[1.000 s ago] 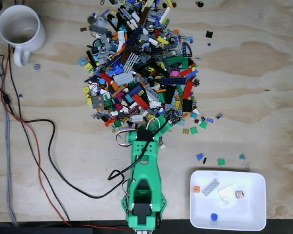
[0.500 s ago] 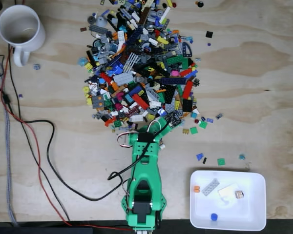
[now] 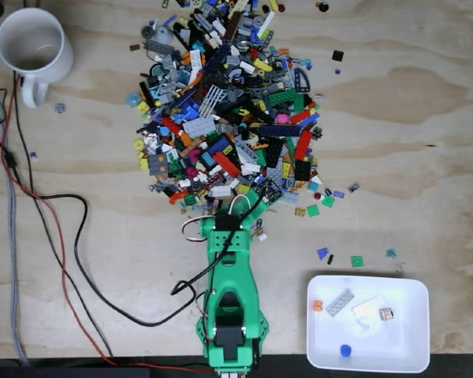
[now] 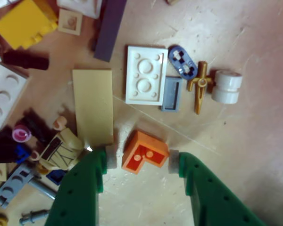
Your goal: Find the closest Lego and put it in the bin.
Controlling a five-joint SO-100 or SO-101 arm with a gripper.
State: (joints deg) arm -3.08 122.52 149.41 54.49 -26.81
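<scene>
Matt plywood table (image 3: 426, 118), glossy plastic bin (image 3: 410, 354)

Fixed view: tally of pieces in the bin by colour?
orange piece: 1
grey plate: 1
white piece: 1
tan piece: 1
blue round piece: 1
Total in the bin: 5

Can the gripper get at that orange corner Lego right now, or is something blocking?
Probably yes. In the wrist view the gripper is open with the orange corner Lego already between its fingertips. The tan plate lies close beside one fingertip, but nothing sits between the pads and the piece.
</scene>
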